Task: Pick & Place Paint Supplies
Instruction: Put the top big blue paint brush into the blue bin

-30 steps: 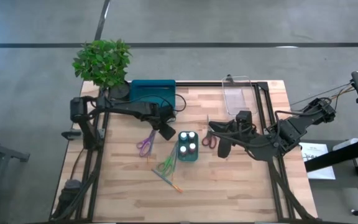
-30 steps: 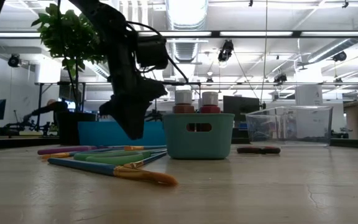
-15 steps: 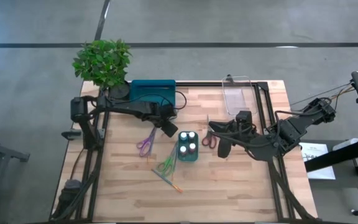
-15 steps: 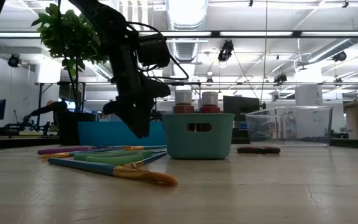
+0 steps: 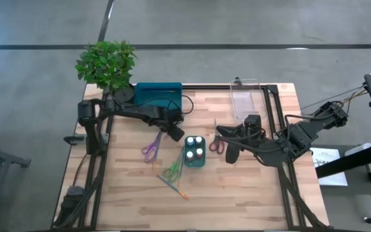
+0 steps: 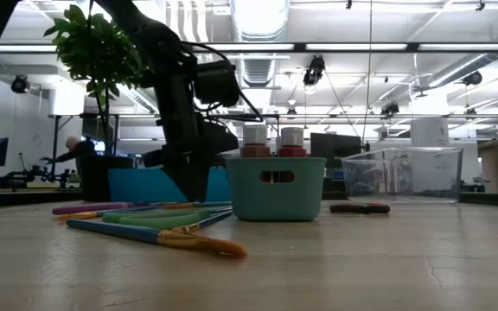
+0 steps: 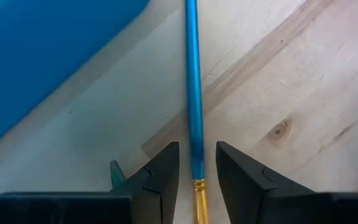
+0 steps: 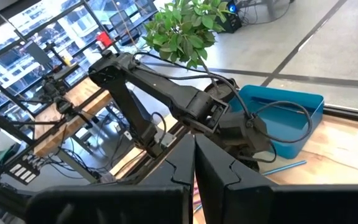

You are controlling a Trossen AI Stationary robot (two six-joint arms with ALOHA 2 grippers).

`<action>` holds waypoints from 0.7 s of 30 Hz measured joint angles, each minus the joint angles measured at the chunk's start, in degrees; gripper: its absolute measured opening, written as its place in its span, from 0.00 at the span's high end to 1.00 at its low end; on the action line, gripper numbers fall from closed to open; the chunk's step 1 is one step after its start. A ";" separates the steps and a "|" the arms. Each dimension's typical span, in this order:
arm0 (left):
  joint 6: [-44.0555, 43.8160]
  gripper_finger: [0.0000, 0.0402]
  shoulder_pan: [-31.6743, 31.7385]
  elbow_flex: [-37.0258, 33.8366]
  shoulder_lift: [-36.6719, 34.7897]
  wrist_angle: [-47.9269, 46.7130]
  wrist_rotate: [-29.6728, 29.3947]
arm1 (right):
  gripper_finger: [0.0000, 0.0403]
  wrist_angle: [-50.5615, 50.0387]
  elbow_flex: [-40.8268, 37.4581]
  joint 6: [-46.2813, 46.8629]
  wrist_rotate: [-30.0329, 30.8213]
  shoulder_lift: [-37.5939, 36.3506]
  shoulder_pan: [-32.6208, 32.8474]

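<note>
Blue-handled brush (image 7: 193,93) with gold ferrule, lying flat on the counter (image 5: 250,187) just beside the large teal tray (image 5: 158,94), running lengthwise between the two fingers (image 7: 160,177) of the left claw (image 5: 174,133). Left claw partly open, one finger on either side of the handle, narrow gaps visible on both sides in the left wrist view; contact with the brush not confirmed. Same brush seen in the right wrist view (image 8: 281,167) as a thin blue line next to the tray.

Four white-capped pots (image 5: 195,147) seated upright in the small teal bin (image 5: 194,160) near the middle of the counter; two caps (image 6: 268,135) visible above the rim in the low view. Green-handled scissors (image 5: 172,170) and further brushes (image 5: 174,187) lying flat just beside the bin, toward the front edge. Purple-handled scissors (image 5: 151,149) lying flat farther left, near the left claw. Red-handled scissors (image 5: 215,144) lying flat on the other side of the bin.

Right claw (image 5: 229,156) closed, empty, held high above the red-handled scissors, apart from them. Clear tray (image 5: 246,96) at the back of the counter on the right. Potted plant (image 5: 106,63) at the back left corner
</note>
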 joint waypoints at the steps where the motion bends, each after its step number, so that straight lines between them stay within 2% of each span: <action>1: 0.06 0.72 0.00 0.00 0.14 0.03 0.00 | 0.98 -0.03 0.00 -0.10 0.00 0.01 0.00; 16: 1.91 0.73 -0.15 0.22 2.82 0.77 -0.85 | 0.98 -0.16 0.00 -0.55 -0.22 0.01 0.00; 21: 1.95 0.84 -0.15 0.17 2.89 1.40 -1.09 | 0.98 -0.42 0.00 -0.55 -0.22 0.01 0.00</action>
